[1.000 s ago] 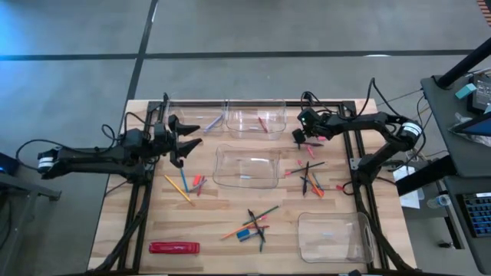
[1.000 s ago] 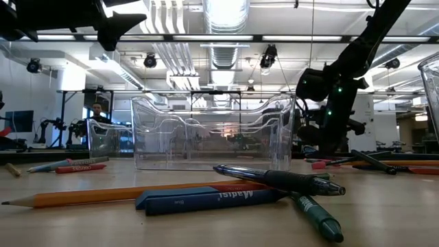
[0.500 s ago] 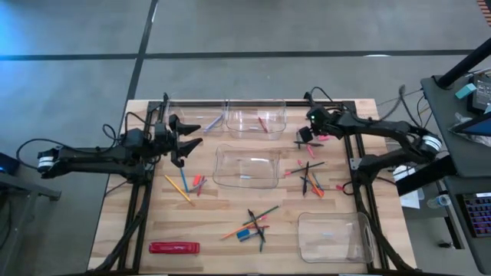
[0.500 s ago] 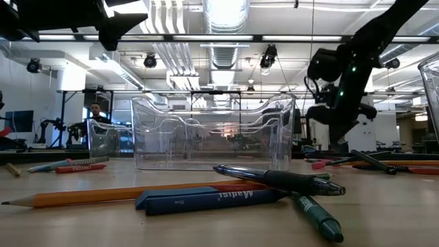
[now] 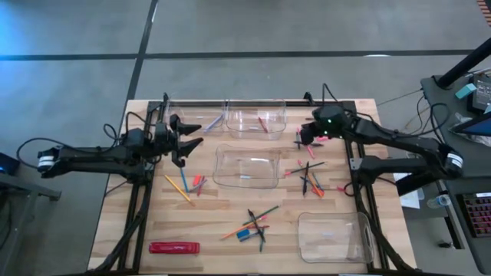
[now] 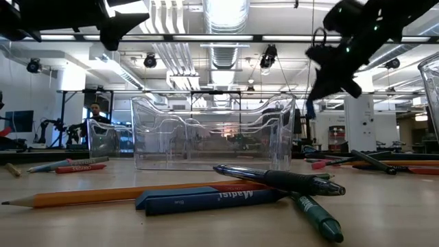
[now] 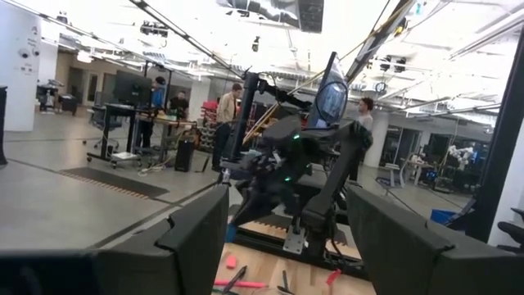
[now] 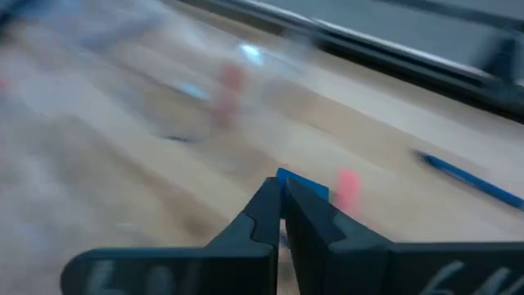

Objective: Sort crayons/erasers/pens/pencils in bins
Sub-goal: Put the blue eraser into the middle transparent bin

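Over pale, grained wood my left gripper (image 5: 184, 144) hangs wide apart and empty near clear, round-cornered plastic bins (image 5: 247, 167), a blue crayon (image 6: 209, 200) reads what looks like "Madisi", and my right gripper (image 8: 281, 201) pinches together on a small blue eraser (image 8: 301, 185) above the table

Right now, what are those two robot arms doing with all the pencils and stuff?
They are sorting pencils, pens, crayons and erasers into clear bins. The right gripper is raised near the table's back edge, its fingers pinched on a small blue thing, probably an eraser. The left gripper waits open above the table's left side. Many sticks lie loose on the wood, and one back bin already holds a reddish piece.
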